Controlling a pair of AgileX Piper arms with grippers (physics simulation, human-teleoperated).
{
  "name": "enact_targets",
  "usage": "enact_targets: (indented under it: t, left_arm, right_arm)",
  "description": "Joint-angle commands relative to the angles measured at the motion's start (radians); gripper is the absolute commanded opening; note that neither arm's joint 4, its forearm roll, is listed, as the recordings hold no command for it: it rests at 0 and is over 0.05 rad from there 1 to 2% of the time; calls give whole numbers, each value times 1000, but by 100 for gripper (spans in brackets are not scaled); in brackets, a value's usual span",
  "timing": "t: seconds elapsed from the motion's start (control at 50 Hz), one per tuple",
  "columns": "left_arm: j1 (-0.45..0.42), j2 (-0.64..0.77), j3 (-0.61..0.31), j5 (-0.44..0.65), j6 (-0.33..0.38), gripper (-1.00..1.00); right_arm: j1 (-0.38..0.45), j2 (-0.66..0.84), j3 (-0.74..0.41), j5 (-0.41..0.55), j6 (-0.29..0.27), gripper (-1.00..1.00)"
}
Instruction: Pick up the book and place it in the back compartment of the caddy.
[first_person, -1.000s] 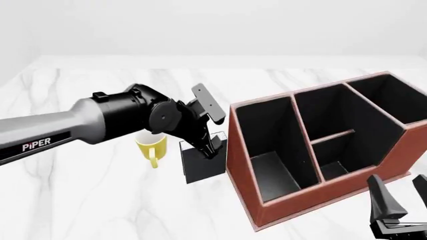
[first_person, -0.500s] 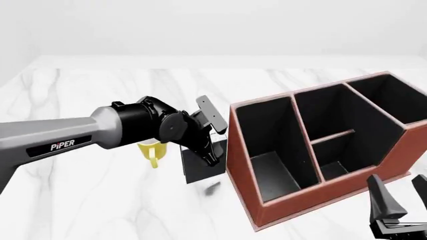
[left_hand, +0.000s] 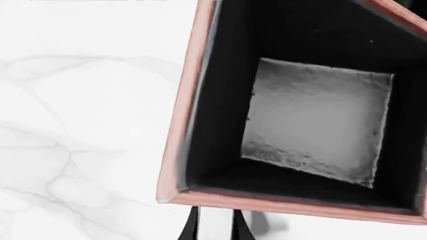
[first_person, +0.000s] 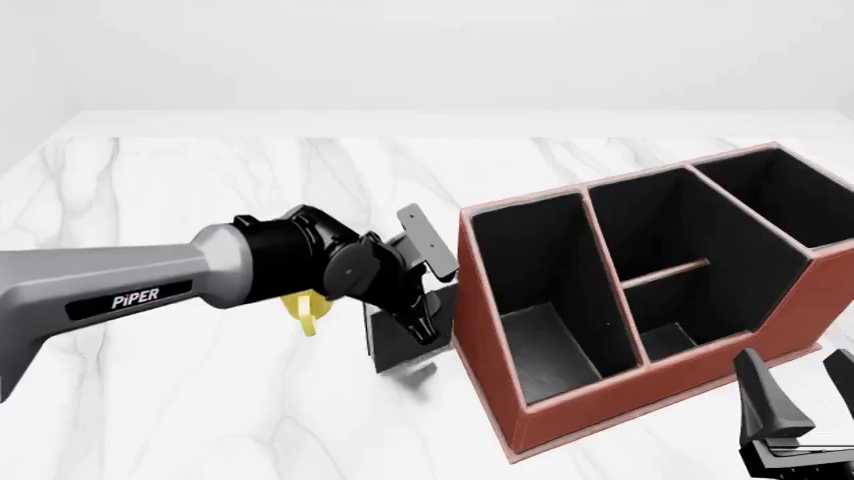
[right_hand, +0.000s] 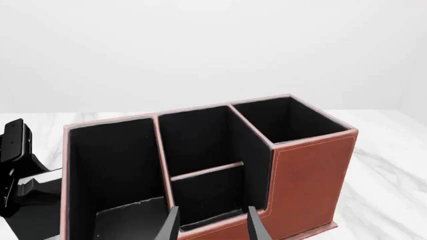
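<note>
The left hand (first_person: 422, 312) grips the top of the book (first_person: 398, 340), its fingers closed on it; the book stands upright on the table (first_person: 200, 400), just beside the caddy (first_person: 627, 400) near its left wall. A yellow mug (first_person: 304, 310) sits behind the arm. The right hand (right_hand: 208, 222) hovers open before the caddy's front.

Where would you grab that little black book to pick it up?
By its top edge, coming down from above. The book stands upright on the table, close beside the caddy wall, so its thin top is the easiest part to pinch across. The left gripper is on it that way.
</note>
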Motion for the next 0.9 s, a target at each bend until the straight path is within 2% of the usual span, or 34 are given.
enact_targets:
  t: [0.02,0.18,0.48,0.72,0.8,0.9]
  left_arm:
    - [11,14,11,-5,-21,-100]
    - [-8,-5,29,20,-47,-100]
    - [-10,-69,15,106,-45,-100]
    - [0,-137,-72,222,-32,-100]
    - [-12,-171,-128,284,-37,-100]
    - [-5,-182,-206,357,-7,-100]
  right_arm:
    - [0,-3,0,2,0,100]
    - [1,2,0,-3,0,100]
    - [0,-5,0,4,-1,100]
    - [-1,-10,0,7,-2,100]
    - [0,-7,0,4,-1,100]
    - [1,-5,0,3,-3,100]
